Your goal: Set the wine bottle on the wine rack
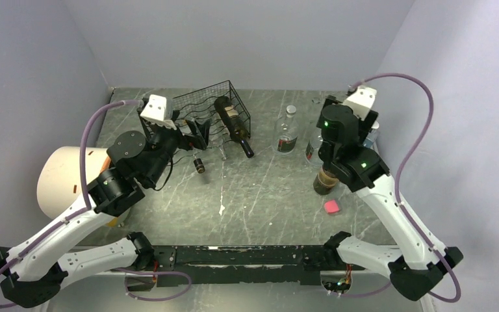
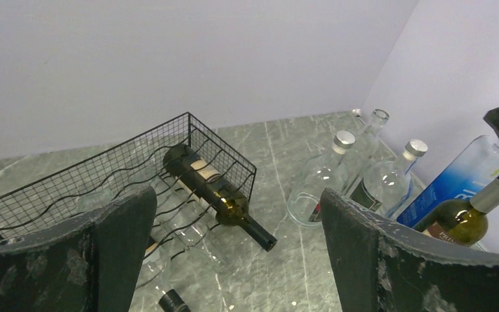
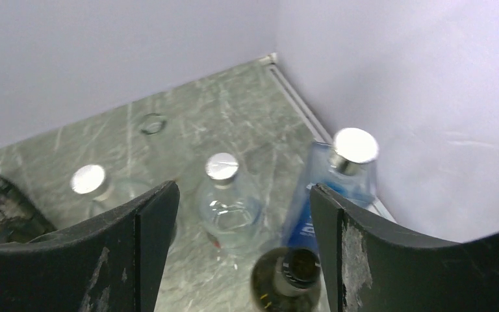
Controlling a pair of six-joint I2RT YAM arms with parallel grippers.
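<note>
The black wire wine rack (image 1: 209,107) (image 2: 71,185) stands at the back left of the table. On its right side lies a dark bottle (image 1: 232,123) (image 2: 217,195), neck toward me. A clear bottle with a black cap (image 2: 172,302) lies beside it. My left gripper (image 1: 195,130) (image 2: 237,201) hovers open in front of the rack, holding nothing. An upright olive wine bottle (image 1: 325,181) (image 3: 291,276) (image 2: 468,218) stands at the right. My right gripper (image 3: 242,195) is above it, open. The bottle's mouth sits between the jaws, close to the right finger.
Clear bottles with silver caps (image 3: 224,201) (image 1: 288,133) and a blue bottle (image 3: 338,182) stand by the back right corner near the wall. A pink block (image 1: 331,207) lies near the right arm. A cream cylinder (image 1: 58,179) sits off the table's left edge.
</note>
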